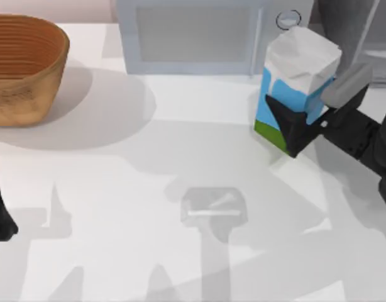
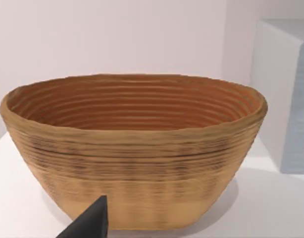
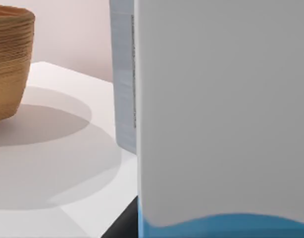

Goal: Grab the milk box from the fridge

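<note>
**Asker:** Closest to the overhead camera, what stands out?

**Describer:** Milk box, a gable-top carton with a white folded top, sky-blue sides and a green band at its base, held upright above the white table toward its right side. It is outside the fridge, a dark grey boxy cabinet at the back right corner, and just in front of a pale silver-grey microwave. The right gripper is clenched on the carton's lower half, reaching in from the right, with one dark finger lying across the blue face. The carton's long axis runs vertically, leaning slightly. The left gripper sits parked at the table's left edge, well apart from the carton; whether its fingers are apart cannot be told.

**Asker:** And the left wrist camera?

**Describer:** A woven tan wicker basket sits on the table, with one dark fingertip in the foreground.

**Asker:** The right wrist camera?

**Describer:** The carton's white and blue side sits right against the lens, with the microwave and the basket beyond. The right arm is plainly the nearer one, and the grab looks essentially done.
</note>
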Controlling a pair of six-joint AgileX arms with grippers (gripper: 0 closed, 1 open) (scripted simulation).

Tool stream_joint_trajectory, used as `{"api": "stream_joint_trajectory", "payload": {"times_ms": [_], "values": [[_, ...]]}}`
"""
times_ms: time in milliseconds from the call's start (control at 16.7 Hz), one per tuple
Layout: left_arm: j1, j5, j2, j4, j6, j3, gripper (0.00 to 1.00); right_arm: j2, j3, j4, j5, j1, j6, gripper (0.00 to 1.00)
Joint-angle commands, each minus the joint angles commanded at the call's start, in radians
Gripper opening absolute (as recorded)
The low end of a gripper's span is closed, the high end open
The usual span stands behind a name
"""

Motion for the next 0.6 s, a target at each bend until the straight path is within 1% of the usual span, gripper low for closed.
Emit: {"api": "stream_joint_trajectory", "payload": {"times_ms": [120, 600], "values": [[0.000, 0.000, 0.000, 0.000, 0.000, 0.000, 1.00, 0.000, 0.000, 0.000, 0.000, 0.000, 0.000, 0.00], [0.000, 0.000, 0.000, 0.000, 0.000, 0.000, 1.00, 0.000, 0.000, 0.000, 0.000, 0.000, 0.000, 0.60]]}}
